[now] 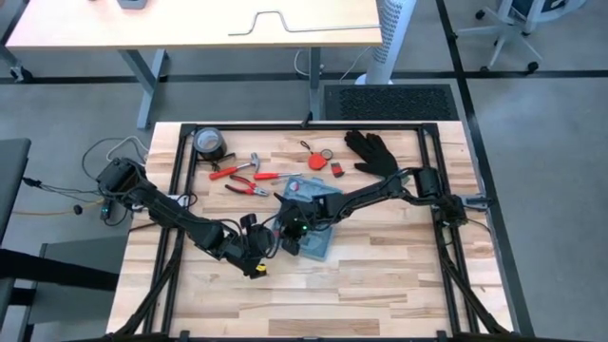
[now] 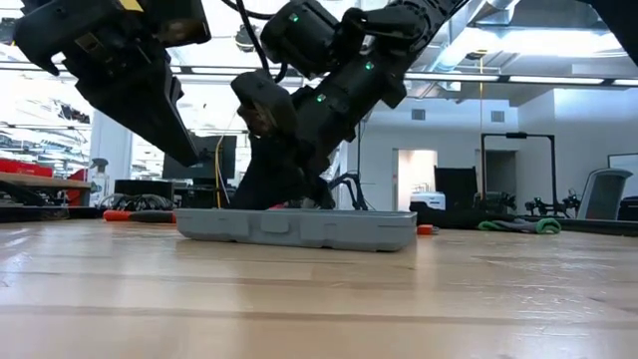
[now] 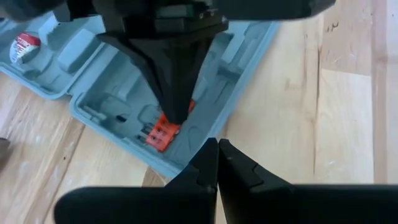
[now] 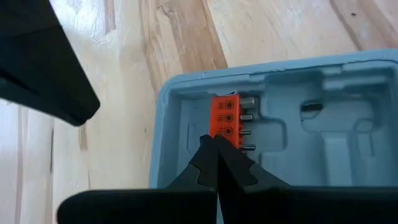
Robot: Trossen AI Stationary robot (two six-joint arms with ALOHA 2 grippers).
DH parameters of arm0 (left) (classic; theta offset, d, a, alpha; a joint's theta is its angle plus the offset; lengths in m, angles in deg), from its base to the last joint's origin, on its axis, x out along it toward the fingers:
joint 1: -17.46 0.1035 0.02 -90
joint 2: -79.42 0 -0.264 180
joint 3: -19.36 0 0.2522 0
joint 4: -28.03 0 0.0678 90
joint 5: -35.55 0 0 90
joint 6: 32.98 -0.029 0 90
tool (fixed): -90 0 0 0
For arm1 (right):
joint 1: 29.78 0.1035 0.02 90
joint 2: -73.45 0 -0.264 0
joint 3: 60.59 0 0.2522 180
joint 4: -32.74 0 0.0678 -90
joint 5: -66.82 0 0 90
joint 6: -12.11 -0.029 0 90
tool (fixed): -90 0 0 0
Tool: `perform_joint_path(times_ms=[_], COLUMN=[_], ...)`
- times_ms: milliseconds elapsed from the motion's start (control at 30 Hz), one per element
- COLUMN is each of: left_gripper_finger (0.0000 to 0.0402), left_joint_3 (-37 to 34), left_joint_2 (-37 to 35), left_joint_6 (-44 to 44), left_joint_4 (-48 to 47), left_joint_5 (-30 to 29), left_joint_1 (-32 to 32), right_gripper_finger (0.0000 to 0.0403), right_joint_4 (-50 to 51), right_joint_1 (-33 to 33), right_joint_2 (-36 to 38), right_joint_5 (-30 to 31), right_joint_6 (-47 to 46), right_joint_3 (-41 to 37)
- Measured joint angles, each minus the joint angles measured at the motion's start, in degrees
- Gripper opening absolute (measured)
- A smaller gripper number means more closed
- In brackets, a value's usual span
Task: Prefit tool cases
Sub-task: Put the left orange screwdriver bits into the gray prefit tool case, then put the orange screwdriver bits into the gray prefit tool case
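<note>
The blue-grey tool case point(image 1: 323, 239) lies open and flat on the wooden table, its moulded recesses point(image 4: 323, 124) facing up. An orange bit holder point(image 4: 225, 115) sits in a recess near one corner of the case. My right gripper point(image 4: 215, 144) is shut, its tips down on that holder. My left gripper point(image 3: 217, 149) is also shut and hangs just off the case's near-left corner point(image 3: 180, 167); in the low view my left gripper point(image 2: 199, 170) ends above the case point(image 2: 299, 227) and touches nothing. My right gripper presses its shut fingertips point(image 3: 174, 109) onto the orange bit holder's edge point(image 3: 160, 134) from above, the fingers slanting down. The holder lies in its recess in the case, which rests flat on the table.
At the table's far side lie a dark tape roll point(image 1: 207, 144), red-handled pliers point(image 1: 249, 187), another red-handled tool point(image 1: 233, 171), a round red item point(image 1: 318, 160) and a black glove point(image 1: 372, 152). Bare wood point(image 1: 380, 294) stretches along the near side.
</note>
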Motion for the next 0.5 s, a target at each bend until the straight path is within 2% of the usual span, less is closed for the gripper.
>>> perform_joint_path(times_ms=[133,267,500], left_gripper_finger=[0.0,0.0,0.0], left_joint_3=[0.0,0.0,0.0], left_joint_2=[0.0,0.0,0.0], left_joint_6=[-0.02,-0.9,-4.93], left_joint_4=[-0.75,-0.66,0.06], left_joint_5=[-0.03,-0.33,-0.43], left_joint_1=[0.0,0.0,2.48], right_gripper_finger=[0.0,0.0,0.0], right_joint_4=[-0.53,3.05,20.74], right_joint_1=[0.02,0.39,1.72], right_joint_2=[1.02,7.16,19.72], right_joint_5=[-0.28,1.21,7.32], right_joint_6=[0.0,1.38,6.79], right_joint_3=[-0.21,-0.48,-0.33])
